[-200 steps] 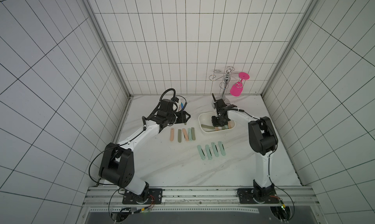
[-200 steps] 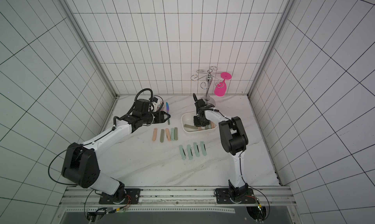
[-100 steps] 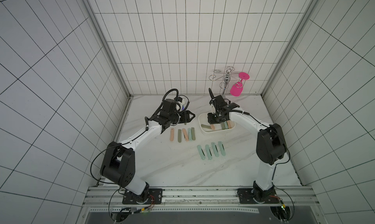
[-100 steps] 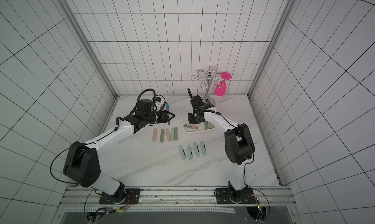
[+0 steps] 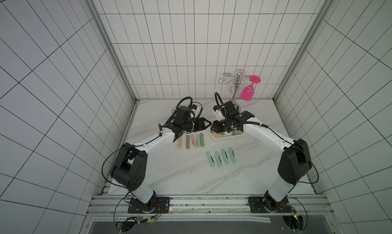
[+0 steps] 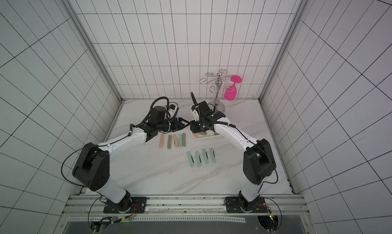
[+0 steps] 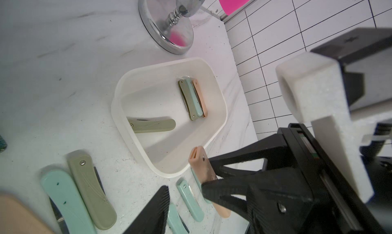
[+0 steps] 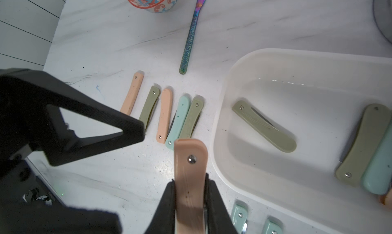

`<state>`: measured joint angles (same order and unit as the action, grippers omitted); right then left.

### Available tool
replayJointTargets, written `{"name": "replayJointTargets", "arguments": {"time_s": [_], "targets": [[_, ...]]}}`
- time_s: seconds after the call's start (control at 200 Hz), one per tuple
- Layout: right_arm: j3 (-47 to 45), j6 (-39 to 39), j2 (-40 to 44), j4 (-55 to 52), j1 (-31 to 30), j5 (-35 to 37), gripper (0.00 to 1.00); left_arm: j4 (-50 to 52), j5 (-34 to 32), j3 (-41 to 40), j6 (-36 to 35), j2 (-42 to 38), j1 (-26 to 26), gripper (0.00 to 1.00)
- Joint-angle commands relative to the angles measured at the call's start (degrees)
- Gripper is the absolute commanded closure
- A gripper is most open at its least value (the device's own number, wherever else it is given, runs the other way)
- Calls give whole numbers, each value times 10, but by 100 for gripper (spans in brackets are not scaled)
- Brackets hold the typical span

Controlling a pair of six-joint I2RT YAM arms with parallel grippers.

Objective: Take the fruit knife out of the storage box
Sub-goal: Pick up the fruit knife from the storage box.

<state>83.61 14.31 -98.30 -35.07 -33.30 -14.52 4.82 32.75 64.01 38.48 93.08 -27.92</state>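
The marble table (image 5: 169,175) was walled with tile on three sides. Its widest open ground lay between the front rail and the four mint knives (image 5: 220,159). The white storage box (image 7: 152,95) sat toward the back right, with a chrome glass rack (image 5: 237,84) near behind it. Left of the box, five knives (image 5: 191,140) lay in a row, leaving a narrow lane along its rim. The left gripper (image 5: 206,124) hung beside the box, fingers apart and holding nothing. The right gripper (image 8: 191,180) was clamped on a folded peach fruit knife (image 8: 189,150), raised at the box's left corner by the rim. Inside the box an olive knife (image 7: 152,126) lay alone, and three more knives (image 7: 194,99) were bunched at the right-hand end.
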Motion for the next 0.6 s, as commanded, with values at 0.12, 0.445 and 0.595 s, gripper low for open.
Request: {"name": "replayJointTargets", "arguments": {"time_s": [0.12, 0.445, 0.595], "targets": [[-14, -3, 21, 10, -13, -26, 100, -45, 13, -11, 30, 11, -1, 39], [-7, -8, 26, 9, -18, -24, 100, -75, 29, -24, 56, 32, -2, 42], [-4, -8, 23, 10, -18, -28, 100, -78, 28, -24, 59, 34, -2, 45]]}}
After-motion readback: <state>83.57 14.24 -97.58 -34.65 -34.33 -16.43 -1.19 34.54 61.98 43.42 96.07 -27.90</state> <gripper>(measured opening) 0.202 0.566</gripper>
